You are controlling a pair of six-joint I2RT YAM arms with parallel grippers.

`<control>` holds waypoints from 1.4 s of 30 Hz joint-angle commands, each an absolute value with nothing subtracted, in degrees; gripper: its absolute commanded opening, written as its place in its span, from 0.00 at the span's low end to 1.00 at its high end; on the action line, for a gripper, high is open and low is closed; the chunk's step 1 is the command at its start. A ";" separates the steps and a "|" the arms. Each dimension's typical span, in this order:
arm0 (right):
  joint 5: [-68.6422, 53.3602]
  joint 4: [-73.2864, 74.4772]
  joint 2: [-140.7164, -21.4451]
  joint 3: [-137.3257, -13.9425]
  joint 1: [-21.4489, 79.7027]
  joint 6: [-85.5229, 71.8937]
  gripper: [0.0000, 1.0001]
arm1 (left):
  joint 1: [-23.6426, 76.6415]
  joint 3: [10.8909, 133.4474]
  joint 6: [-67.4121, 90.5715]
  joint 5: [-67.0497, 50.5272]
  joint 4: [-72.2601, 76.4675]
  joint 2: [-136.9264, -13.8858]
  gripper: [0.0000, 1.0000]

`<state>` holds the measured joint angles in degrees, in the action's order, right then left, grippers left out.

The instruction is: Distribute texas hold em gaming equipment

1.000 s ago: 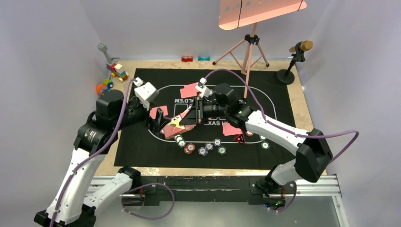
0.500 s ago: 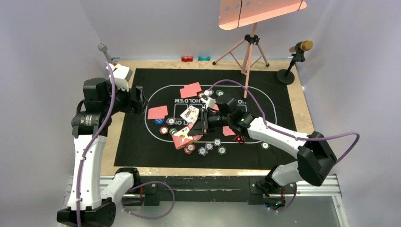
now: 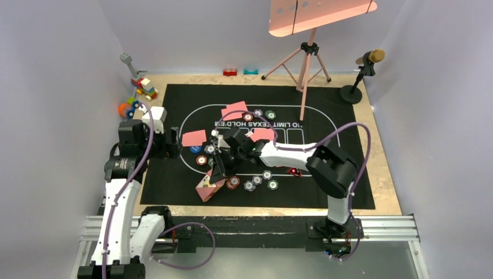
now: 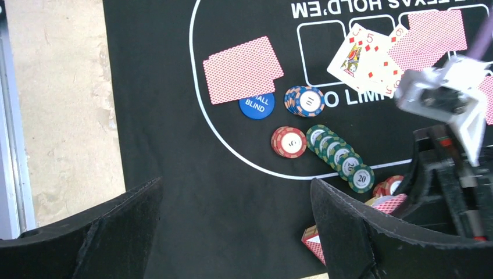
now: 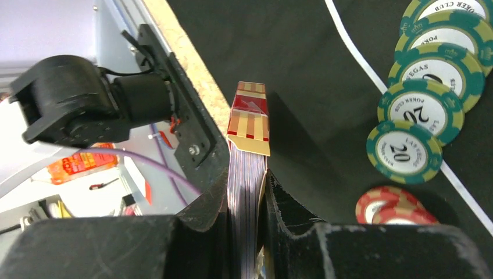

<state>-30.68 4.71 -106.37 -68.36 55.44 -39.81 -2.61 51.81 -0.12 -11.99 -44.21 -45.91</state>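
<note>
Top external view: my right gripper (image 3: 220, 168) has swung the card box (image 5: 249, 125) from the centre of the mat (image 3: 349, 174) to its near-left part. The jaws are clamped on the box with the deck inside, as the right wrist view confirms. My left gripper (image 3: 173, 143), which met it mid-mat a second ago, has pulled back to the left edge, jaws wide and empty. Green chips (image 4: 337, 154) and dealt cards (image 4: 243, 70) already lie out. The deck, I judge, is being put down in its box.
</note>
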 commanded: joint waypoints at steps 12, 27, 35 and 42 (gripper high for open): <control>-27.93 -5.63 -113.26 -68.38 56.51 -36.88 0.00 | -3.08 45.39 1.03 -13.70 -30.71 -44.50 1.00; -15.78 4.01 -106.57 -62.08 56.60 -36.74 0.62 | -3.08 42.77 0.49 -17.03 -21.21 -48.56 1.00; -13.90 13.04 -98.79 -63.99 56.67 -34.05 0.80 | -3.06 41.89 1.31 -17.86 -20.27 -48.92 1.00; -9.47 26.46 -89.57 -77.32 53.65 -26.87 0.81 | -2.99 40.44 1.65 -12.56 -18.53 -48.40 1.00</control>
